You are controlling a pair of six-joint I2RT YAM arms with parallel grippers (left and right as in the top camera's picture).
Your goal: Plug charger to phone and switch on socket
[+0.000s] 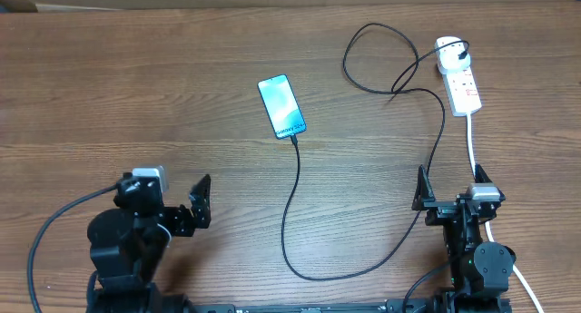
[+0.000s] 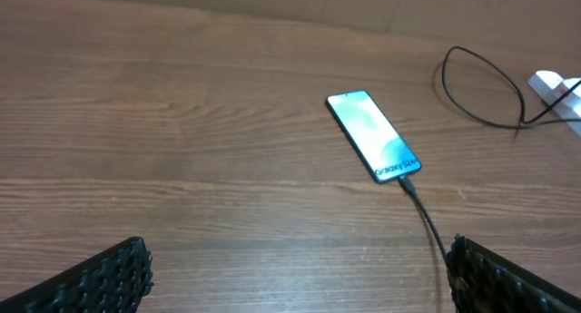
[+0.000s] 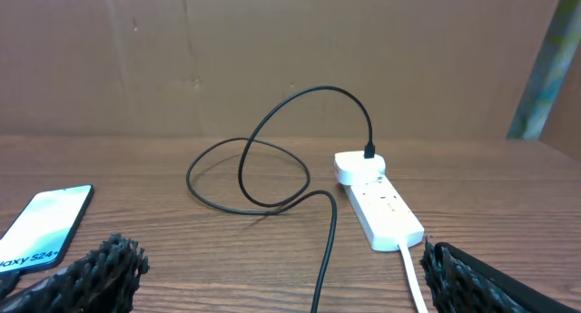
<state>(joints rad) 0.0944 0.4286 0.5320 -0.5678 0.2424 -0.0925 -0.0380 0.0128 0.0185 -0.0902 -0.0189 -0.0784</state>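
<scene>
Wood-grain tabletop (image 1: 109,95), plain brown cardboard backdrop (image 3: 272,50) along its far edge, greenish streaked panel (image 3: 547,68) beside it.

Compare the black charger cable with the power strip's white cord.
The charger cable is black and thin; the white cord is thicker. The charger cable loops widely across the table to the phone; the white cord runs nearly straight toward the right arm. Both start at the power strip.

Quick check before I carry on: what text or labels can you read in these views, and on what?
"axy S24+": white text on the phone screen, near one short end. The frame edge cuts off its start in the right wrist view. The left wrist view shows the whole line, blurred, probably "Galaxy S24+".
Red marks on the power strip: too small to read.
Nothing else is legible.
</scene>
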